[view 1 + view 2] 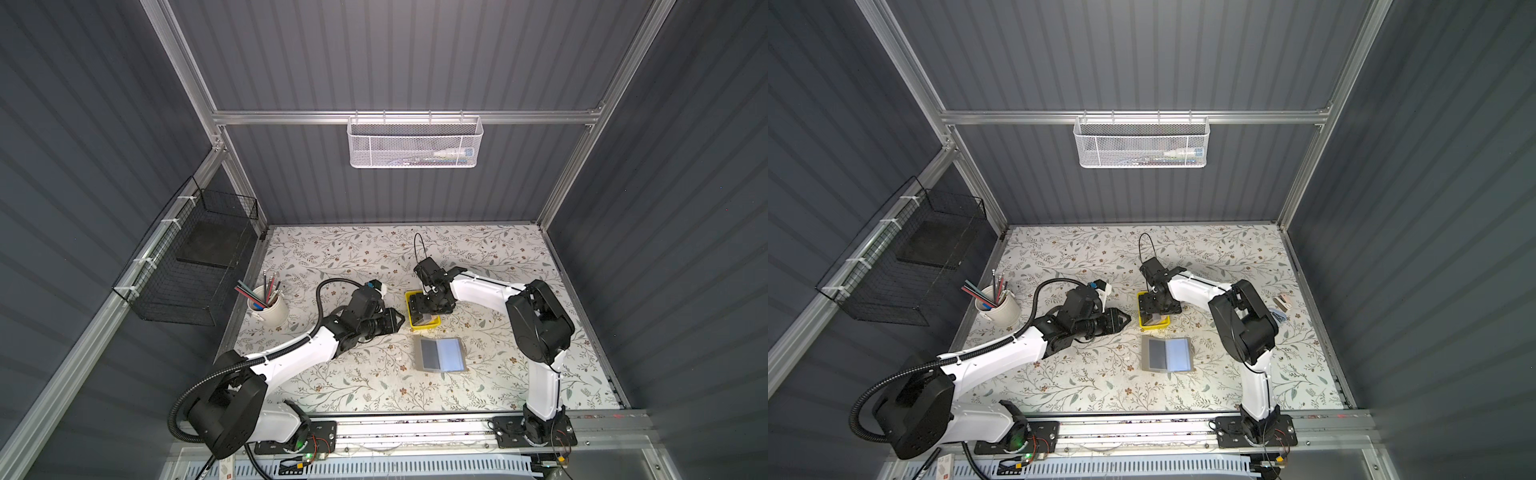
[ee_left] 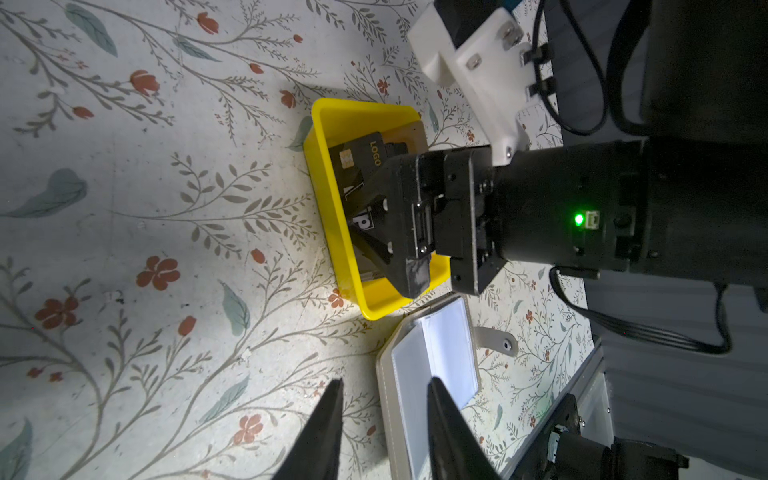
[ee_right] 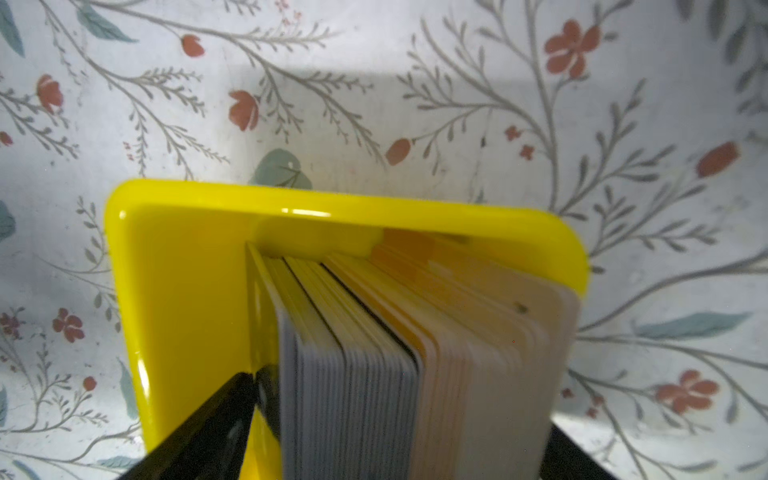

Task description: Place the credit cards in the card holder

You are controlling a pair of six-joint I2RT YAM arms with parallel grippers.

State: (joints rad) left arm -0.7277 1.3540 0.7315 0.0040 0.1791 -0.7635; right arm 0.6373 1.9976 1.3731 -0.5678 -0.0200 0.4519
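The credit cards (image 3: 374,374) stand on edge as a tight stack in a glossy yellow plastic tray (image 3: 187,270), showing thin grey and tan edges. The outermost face is black (gold chip, gold "LOGO"). The right hand (image 1: 424,316) reaches into the tray with its fingers either side of the stack; whether they pinch it I cannot tell. Just beside the tray, the grey card holder (image 1: 440,353) lies open on the floral tabletop (image 1: 332,257), showing bluish clear sleeves. The left hand (image 2: 384,386) hovers with its tapered fingers parted, holding nothing.
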